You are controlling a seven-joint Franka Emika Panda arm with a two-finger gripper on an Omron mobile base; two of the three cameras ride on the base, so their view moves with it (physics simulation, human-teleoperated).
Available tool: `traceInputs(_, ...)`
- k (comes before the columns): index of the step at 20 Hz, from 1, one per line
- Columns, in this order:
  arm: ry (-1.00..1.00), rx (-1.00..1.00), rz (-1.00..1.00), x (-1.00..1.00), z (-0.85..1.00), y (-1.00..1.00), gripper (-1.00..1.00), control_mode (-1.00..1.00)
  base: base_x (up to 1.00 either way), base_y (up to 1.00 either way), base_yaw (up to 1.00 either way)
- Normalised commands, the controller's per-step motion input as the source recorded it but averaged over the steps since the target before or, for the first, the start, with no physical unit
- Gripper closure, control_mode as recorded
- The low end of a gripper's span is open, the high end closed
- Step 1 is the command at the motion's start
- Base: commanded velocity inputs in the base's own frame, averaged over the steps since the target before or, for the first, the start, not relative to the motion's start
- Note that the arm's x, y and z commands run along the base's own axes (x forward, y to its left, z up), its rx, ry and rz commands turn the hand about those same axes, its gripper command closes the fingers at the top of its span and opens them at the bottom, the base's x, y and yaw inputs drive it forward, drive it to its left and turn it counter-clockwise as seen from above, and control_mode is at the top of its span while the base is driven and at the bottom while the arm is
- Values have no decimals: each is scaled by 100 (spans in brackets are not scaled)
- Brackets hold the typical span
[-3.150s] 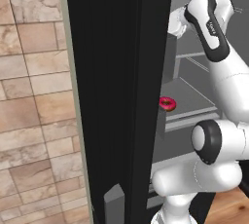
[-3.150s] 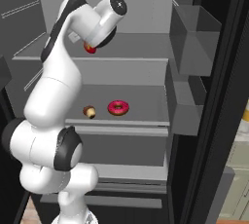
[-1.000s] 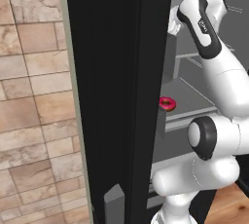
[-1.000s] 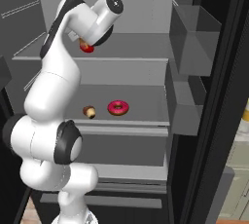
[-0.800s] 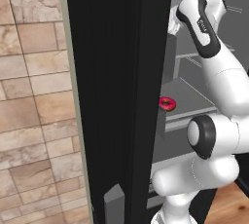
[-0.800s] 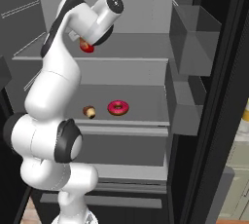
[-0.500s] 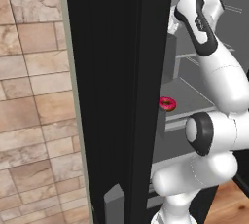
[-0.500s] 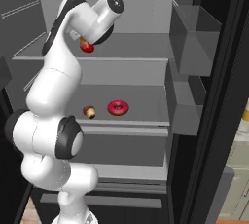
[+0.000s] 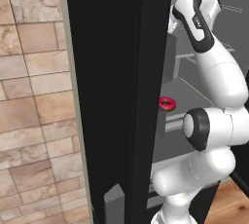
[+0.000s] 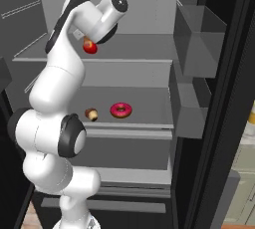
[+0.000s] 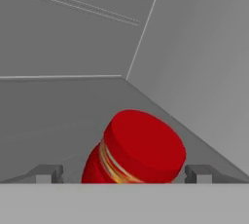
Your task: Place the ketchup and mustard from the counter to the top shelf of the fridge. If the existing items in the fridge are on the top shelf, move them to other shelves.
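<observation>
1. Red ketchup (image 11: 136,150) sits loose between the open pincer (image 11: 121,173) tips, tilted, on the top shelf (image 10: 134,50).
2. Already let go, it lies tipped.

The ketchup (image 10: 90,47), a squat red bottle with a red cap, sat tilted at the left of the fridge's (image 10: 219,98) top shelf (image 10: 144,49). On the shelf below lay a pink donut (image 10: 121,109) beside a small brown cupcake (image 10: 91,114).
</observation>
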Motion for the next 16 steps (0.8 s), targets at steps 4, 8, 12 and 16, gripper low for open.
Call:
traceInputs(4,0,0,0,0,0,0,-100,-100,0,0,0)
traceInputs(8,0,0,0,0,0,-4,-100,-100,0,0,0)
traceInputs(12,0,0,0,0,0,-12,-100,-100,0,0,0)
traceInputs(16,0,0,0,-2,0,-20,-100,-100,0,0,0)
